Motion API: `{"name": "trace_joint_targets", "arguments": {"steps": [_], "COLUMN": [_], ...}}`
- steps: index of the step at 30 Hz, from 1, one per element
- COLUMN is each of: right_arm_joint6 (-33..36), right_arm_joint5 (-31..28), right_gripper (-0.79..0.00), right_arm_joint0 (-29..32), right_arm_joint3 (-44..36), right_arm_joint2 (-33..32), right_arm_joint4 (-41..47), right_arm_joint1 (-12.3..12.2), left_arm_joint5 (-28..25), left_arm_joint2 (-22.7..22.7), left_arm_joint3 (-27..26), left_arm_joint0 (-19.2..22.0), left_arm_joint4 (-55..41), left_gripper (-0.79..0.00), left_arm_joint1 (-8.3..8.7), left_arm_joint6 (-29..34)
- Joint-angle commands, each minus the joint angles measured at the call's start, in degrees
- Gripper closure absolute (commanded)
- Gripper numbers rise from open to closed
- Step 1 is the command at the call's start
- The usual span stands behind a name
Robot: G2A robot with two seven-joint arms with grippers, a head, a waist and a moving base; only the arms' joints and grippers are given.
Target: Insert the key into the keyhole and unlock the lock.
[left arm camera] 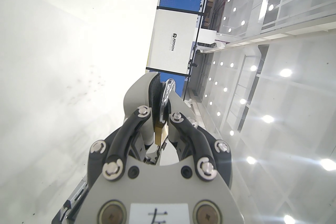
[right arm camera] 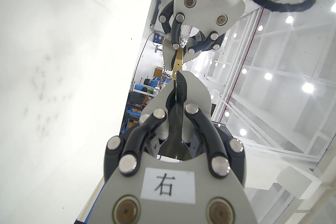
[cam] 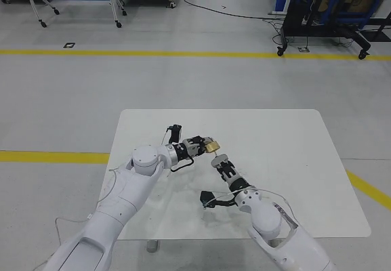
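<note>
Between the jaws of the left gripper (left arm camera: pixel 164 96) I see the brass lock (left arm camera: pixel 160 134), clamped tight by both pads. A silvery metal part runs on from the brass body toward the fingertips, and I cannot tell which part that is. Facing it tip to tip is the right gripper (right arm camera: pixel 179 82), its jaws squeezed together on the key (right arm camera: pixel 172 100), a thin metal strip held edge-on between the black pads. Just ahead of the right jaws, the lock's brass end sticks out of the left jaws and stops a little short of the right fingertips. I cannot make out whether the key's blade sits inside the lock. Both grippers meet over the white table (cam: pixel 283 135), near its middle
</note>
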State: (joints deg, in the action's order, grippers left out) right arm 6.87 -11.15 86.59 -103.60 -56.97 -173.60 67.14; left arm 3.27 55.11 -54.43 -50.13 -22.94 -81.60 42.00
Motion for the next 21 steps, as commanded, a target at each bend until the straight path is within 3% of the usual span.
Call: {"name": "trace_joint_targets", "arguments": {"steps": [1, 21], "right_arm_joint6": [0.00, 0.35], "right_arm_joint5": [-0.12, -2.54], "right_gripper": [0.000, 0.000], "right_arm_joint0": [-0.10, -0.87], "right_arm_joint3": [0.11, 0.13], "right_arm_joint2": [0.08, 0.02], "right_arm_joint4": [0.00, 0.17], "right_arm_joint1": [0.08, 0.79], "left_arm_joint5": [-0.14, -3.18], "left_arm_joint2": [-0.04, -0.57], "left_arm_joint3": [-0.13, -2.10], "left_arm_joint0": [-0.11, -0.93], "left_arm_joint4": [0.35, 5.70], "left_gripper": [0.000, 0.000], "left_arm_joint1": [0.01, 0.35], "left_arm_joint6": [0.04, 0.83]}}
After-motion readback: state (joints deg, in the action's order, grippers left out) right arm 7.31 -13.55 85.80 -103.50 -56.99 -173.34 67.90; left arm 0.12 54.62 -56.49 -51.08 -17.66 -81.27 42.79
